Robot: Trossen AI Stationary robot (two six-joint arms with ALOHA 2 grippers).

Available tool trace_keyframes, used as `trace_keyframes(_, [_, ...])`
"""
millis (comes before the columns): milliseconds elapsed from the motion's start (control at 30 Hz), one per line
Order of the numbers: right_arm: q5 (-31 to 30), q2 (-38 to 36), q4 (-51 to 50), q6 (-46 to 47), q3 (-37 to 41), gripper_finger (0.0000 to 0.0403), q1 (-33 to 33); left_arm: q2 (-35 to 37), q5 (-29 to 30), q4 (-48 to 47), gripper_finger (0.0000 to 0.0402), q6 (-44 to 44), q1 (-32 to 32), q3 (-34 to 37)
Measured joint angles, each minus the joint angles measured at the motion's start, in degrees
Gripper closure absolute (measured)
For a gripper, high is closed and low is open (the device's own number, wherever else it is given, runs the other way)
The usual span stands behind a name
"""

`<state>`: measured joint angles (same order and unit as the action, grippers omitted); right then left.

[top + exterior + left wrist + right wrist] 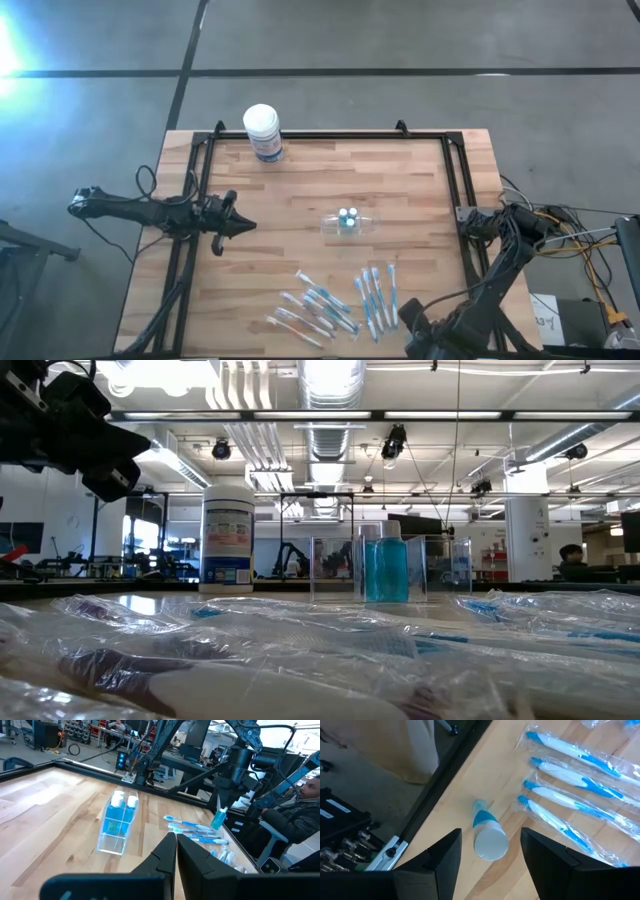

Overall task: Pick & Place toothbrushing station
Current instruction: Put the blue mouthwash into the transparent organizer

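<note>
Left tool (pixel 243 226) pinched shut, empty, at nine o'clock of clear oval plastic toothbrushing station (pixel 350 222); right tool (pixel 490 851) half open over small blue-and-white tube (pixel 487 836), tabletop's (pixel 300 190) five o'clock.

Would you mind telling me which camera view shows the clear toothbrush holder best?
The left wrist view: the clear holder shows close and unobstructed. The high view shows it small; the low view shows it distant; the right wrist view misses it.
</note>
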<state>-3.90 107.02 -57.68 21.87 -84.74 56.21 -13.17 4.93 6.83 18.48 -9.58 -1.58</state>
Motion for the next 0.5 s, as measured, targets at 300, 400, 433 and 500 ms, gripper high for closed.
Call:
trace_keyframes(300, [-0.04,0.01,0.1,-0.02,0.88,0.0202,0.02,0.0,0.0,-0.1,0.0383,-0.02,0.0,0.0])
trace_keyframes(400, [-0.1,0.01,0.25,-0.02,0.89,0.0202,0.0,0.0,0.0,-0.11,0.0383,-0.02,0.0,0.0])
trace_keyframes(433, [-0.11,0.01,0.26,-0.02,0.9,0.0202,0.0,0.0,0.0,-0.09,0.0383,-0.02,0.0,0.0])
trace_keyframes(500, [-0.11,0.01,0.39,-0.02,0.98,0.0202,0.0,0.0,0.0,-0.11,0.0383,-0.04,0.0,0.0])
